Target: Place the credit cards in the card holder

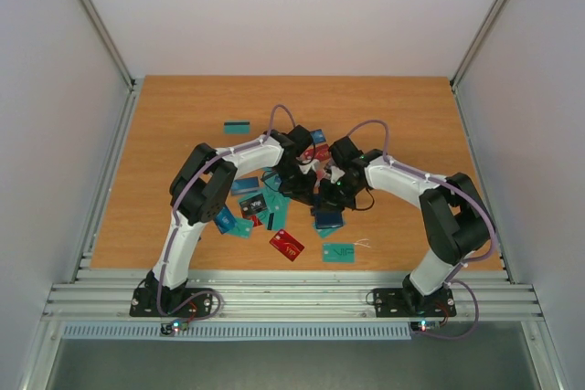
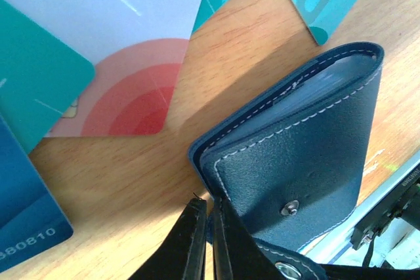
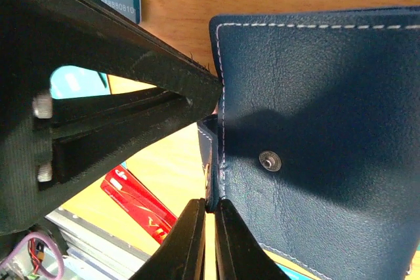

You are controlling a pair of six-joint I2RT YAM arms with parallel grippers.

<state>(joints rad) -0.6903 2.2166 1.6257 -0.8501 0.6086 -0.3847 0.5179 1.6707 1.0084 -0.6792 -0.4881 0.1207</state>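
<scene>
Leather, or a good imitation of it, covers the card holder (image 2: 302, 162), a dark navy folding case with pale stitching and a small snap stud (image 2: 289, 208). It lies on the wooden table (image 2: 151, 175) near the middle, among the scattered credit cards (image 2: 125, 44), with both arms bent in over it. I judge it light and soft. The covers will flex and hinge at the fold rather than stay rigid, and the whole case could slide on the smooth wood if it is pushed from one side only. The thin stitched edges of the flaps look like the best places to take hold, one arm to each layer (the stiff, slick cards lie flat and offer far less to pinch).

The left gripper (image 2: 210, 244) has its fingers drawn almost together, and a sliver of the case's blue edge shows between them, so it appears to be pinching a flap by its rim. The right gripper (image 3: 209, 240) is likewise nearly closed on the thin edge of the case, just below the point where the left gripper's tip meets the corner. A red card (image 3: 141, 204) lies just beside them.
</scene>
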